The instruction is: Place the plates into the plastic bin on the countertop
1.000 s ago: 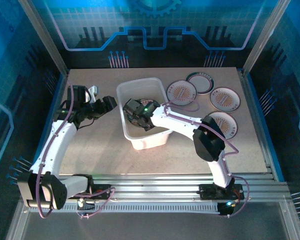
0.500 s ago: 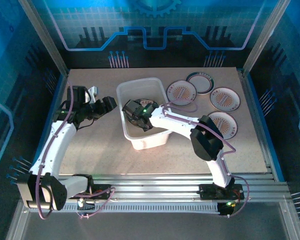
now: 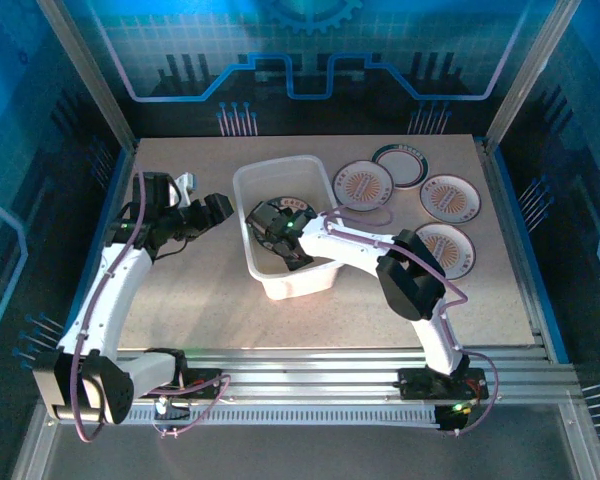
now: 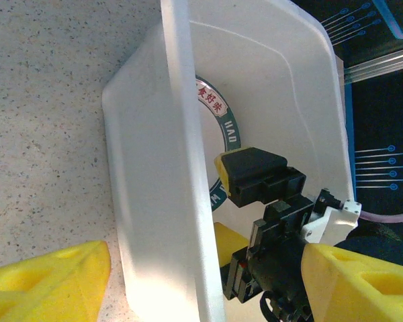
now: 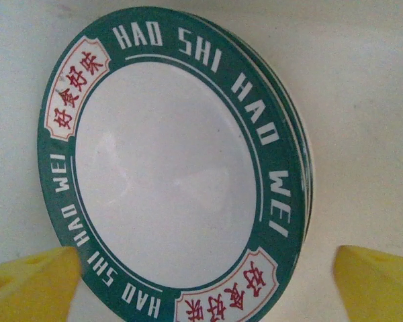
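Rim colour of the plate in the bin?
The plate has a dark green rim, white lettering; right wrist view best.

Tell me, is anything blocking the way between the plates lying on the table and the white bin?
Nothing visible is. Four plates lie on the table just right of the bin, the nearest close beside its wall. The robot's own right arm stretches over that gap, reaching into the bin.

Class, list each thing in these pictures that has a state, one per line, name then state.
plastic bin: upright on the countertop, plates stacked inside.
top plate in the bin: resting on the stack, ungripped.
right gripper: open, over that plate.
left gripper: open, beside the bin's wall, empty.
four loose plates: flat on the countertop, outside the bin.
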`<state>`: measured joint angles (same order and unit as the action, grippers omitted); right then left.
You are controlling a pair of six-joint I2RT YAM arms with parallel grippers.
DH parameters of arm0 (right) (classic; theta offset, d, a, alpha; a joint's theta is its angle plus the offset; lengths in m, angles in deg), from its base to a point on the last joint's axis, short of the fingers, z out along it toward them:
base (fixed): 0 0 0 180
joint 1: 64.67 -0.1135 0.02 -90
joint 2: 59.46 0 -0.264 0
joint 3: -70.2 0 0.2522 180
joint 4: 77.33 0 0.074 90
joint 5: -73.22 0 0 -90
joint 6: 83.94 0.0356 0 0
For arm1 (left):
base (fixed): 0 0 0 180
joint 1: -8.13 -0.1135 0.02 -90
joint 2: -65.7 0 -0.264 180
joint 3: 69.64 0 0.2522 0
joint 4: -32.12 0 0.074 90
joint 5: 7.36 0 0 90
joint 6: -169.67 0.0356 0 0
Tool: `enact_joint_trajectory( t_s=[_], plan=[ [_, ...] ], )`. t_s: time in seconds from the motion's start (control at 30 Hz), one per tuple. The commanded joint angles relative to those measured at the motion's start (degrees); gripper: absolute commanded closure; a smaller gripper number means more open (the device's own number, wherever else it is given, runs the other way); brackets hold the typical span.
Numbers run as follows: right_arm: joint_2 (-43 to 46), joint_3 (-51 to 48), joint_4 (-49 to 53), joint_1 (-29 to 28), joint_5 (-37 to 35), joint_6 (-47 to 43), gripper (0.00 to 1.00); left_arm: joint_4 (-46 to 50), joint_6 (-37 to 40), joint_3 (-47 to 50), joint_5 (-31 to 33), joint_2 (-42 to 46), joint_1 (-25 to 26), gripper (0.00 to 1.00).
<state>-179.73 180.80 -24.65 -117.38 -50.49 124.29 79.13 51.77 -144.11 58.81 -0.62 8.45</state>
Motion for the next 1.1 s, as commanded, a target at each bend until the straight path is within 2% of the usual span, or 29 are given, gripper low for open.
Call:
enact_joint_trajectory(
  t_s=[0.0,0.1,0.2,0.33,0.5,0.67,0.77,0.93,1.07],
  plan=[
    [0.1,1.4,1.0,0.6,-0.9,-1.7,0.0,1.8,0.8,-0.2,-1.5,1.6,-0.6,0.24],
    [1.7,1.8,0.0,0.2,-3.8,-7.3,0.0,2.0,0.7,-0.3,-1.4,1.9,-0.6,0.24],
    [2.4,4.7,3.4,-0.4,-6.4,-12.1,0.0,2.1,0.8,-0.3,-1.4,2.1,-0.7,0.24],
    [5.0,2.4,2.4,-0.8,-7.7,-14.5,0.0,2.3,0.7,-0.5,-1.2,2.3,-0.7,0.24],
    [7.3,2.5,1.9,-2.1,-10.8,-23.1,0.0,3.1,0.8,-0.7,-0.8,2.9,-0.6,0.24],
    [12.8,2.0,-2.5,-4.9,-19.2,-38.8,0.0,3.7,0.7,-0.5,-0.1,4.0,-0.6,0.24],
    [17.8,-1.0,-8.4,-5.9,-24.1,-50.8,0.0,3.2,0.0,0.7,0.2,4.6,-0.6,0.24],
    [29.2,-11.1,-20.7,-5.8,-22.1,-65.4,0.02,2.8,-1.1,2.7,0.7,5.6,-0.4,0.24],
    [39.7,-21.9,-35.4,-5.2,-20.5,-79.8,0.13,2.0,-2.1,3.5,1.3,6.1,0.1,0.24]
  ],
)
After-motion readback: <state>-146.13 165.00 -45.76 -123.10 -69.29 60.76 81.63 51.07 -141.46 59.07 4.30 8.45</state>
